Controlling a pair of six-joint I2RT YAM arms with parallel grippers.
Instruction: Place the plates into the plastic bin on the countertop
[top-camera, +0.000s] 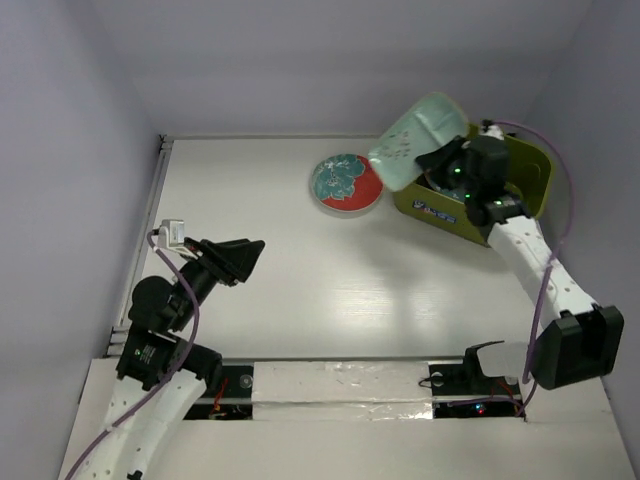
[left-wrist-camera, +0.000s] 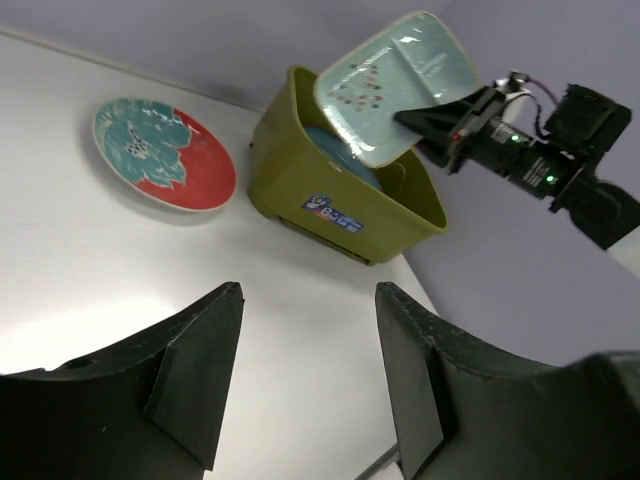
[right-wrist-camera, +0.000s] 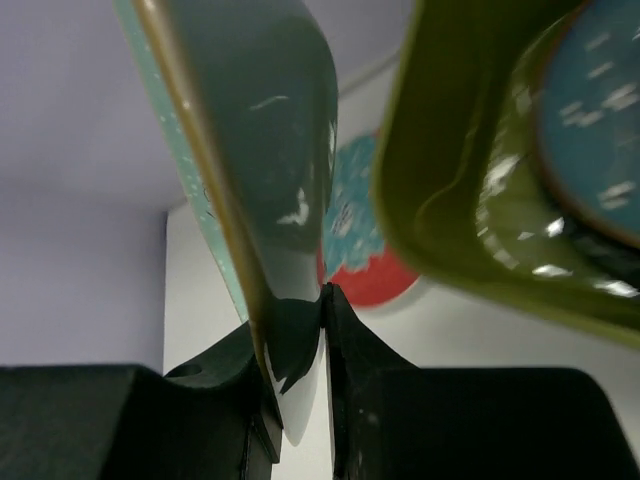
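Note:
My right gripper (top-camera: 437, 157) is shut on the rim of the pale mint rectangular plate (top-camera: 418, 138) and holds it tilted above the left end of the olive-green plastic bin (top-camera: 528, 182). In the right wrist view the plate (right-wrist-camera: 255, 140) stands edge-on between my fingers, next to the bin wall (right-wrist-camera: 440, 150). A blue patterned plate (right-wrist-camera: 600, 130) lies inside the bin. The red-teal floral plate (top-camera: 346, 183) lies on the white countertop (top-camera: 300, 290) left of the bin. My left gripper (top-camera: 256, 250) is open and empty, raised at the left. The left wrist view shows the bin (left-wrist-camera: 330, 190), the mint plate (left-wrist-camera: 395, 85) and the floral plate (left-wrist-camera: 165, 155).
Pale grey walls close in the countertop at the back and both sides. The bin stands against the right wall at the back corner. A metal rail with tape and cables (top-camera: 350, 385) runs along the near edge between the arm bases.

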